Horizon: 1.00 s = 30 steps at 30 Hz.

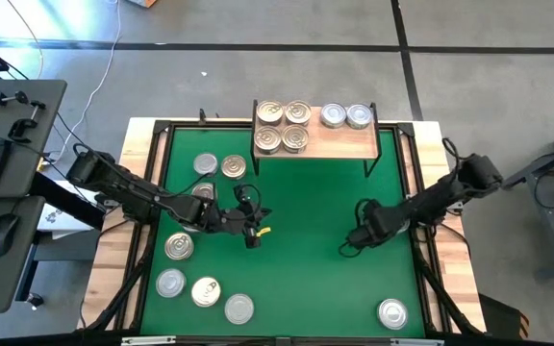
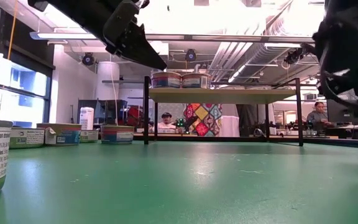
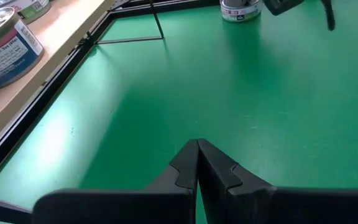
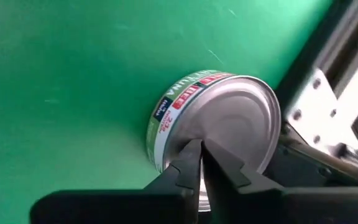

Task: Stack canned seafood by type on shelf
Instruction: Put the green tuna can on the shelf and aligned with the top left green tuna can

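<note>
We find the right hand (image 1: 351, 246) over a tin in the right half of the worktop, its fingers brought together with nothing between them. In the right wrist view a silver-lidded tin (image 4: 219, 121) lies ahead of the closed fingertips and is not gripped; it is hidden beneath the right arm in the high view. The left hand (image 1: 251, 231) hangs above mid-mat, fingers pressed together and empty.

The shelf (image 1: 349, 144) stands at the far edge, carrying four gold-lidded tins (image 1: 283, 126) grouped on its left part and two silver-lidded tins (image 1: 345, 116) on its right. Eight more tins (image 1: 192, 269) remain on the mat's left side.

We judge the sorting partly done, with the right arm between picks. The next move calls for reopening that hand, straddling the silver-lidded tin's rim, then carrying it to the silver group.
</note>
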Motion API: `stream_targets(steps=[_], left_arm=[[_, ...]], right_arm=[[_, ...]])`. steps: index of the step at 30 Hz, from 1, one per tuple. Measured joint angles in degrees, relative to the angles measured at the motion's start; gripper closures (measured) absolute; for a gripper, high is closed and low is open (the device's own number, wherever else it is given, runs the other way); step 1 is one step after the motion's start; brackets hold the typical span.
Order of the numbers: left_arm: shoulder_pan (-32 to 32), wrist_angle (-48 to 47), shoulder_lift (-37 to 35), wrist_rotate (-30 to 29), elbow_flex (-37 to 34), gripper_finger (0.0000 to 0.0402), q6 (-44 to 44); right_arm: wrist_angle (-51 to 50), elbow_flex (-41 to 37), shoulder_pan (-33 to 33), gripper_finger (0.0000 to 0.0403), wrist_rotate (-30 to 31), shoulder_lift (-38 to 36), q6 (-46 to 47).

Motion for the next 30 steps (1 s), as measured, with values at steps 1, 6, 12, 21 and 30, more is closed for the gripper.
stream_targets(steps=[1,6,12,21,30], left_arm=[[0.0,0.0,0.0,0.0,0.0,0.0401,-0.2],[0.0,0.7,0.0,0.1,0.0,0.0401,-0.4],[0.0,1.3,0.0,0.2,0.0,0.0401,-0.4],[-0.8,1.3,0.0,0.5,0.0,0.0402,-0.4],[-1.2,1.8,1.3,1.7,0.0,0.0401,-0.9]], right_arm=[[1.0,0.5,-0.2,0.0385,0.3,-0.1,-0.9],[8.2,5.9,-0.3,0.0396,4.5,0.2,-3.5],[33.3,8.3,-1.5,0.0399,7.5,0.3,-18.4],[54.1,10.3,-1.3,0.0397,14.3,-1.1,-41.4],[32.6,14.5,1.7,0.0308,15.8,-7.9,-32.9]])
